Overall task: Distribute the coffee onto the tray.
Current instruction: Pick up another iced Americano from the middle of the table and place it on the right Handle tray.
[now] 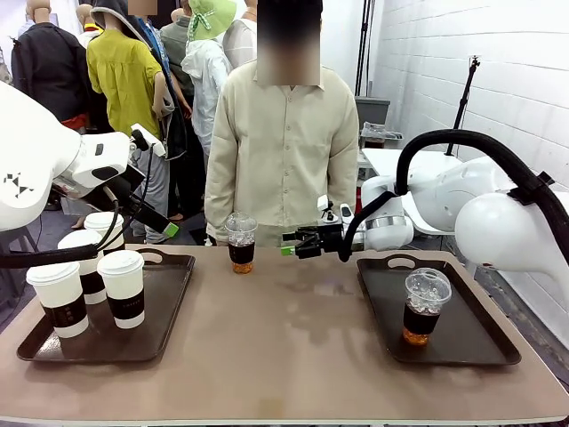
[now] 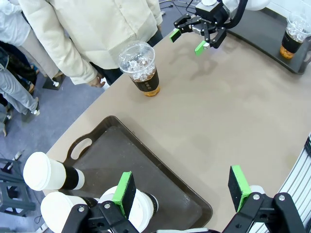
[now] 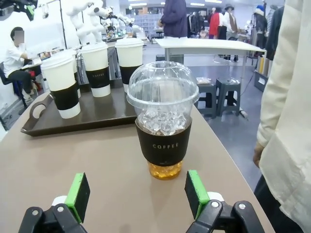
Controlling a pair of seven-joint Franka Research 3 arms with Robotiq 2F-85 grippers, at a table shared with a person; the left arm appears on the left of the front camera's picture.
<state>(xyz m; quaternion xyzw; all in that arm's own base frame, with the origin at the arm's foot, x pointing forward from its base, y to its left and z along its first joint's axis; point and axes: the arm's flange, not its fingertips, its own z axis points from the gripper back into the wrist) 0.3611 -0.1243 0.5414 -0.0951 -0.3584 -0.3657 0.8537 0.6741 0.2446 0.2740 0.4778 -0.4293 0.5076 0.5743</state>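
Plainly the iced cup (image 3: pixel 164 121) is the delicate item: thin clear plastic that I judge would buckle under a hard squeeze, a dome lid (image 3: pixel 163 82) that could pop off, and ice and dark drink making it heavy and sloshy. The dark band (image 3: pixel 164 144) printed COFFEE looks the best place to take hold, being stiffer and less slick. The cup stands upright on the bare table (image 1: pixel 293 356), near the far edge in front of the person (image 1: pixel 280 133), between the two trays. The right gripper (image 3: pixel 136 193) lies level, aimed straight at the cup, jaws wide apart and empty, just short of it. The left gripper (image 2: pixel 182 191) hangs spread and empty over the left tray (image 2: pixel 131 155) edge, beside the paper cups (image 1: pixel 122 286). A second iced cup (image 1: pixel 427 305) sits on the right tray (image 1: pixel 480 342).
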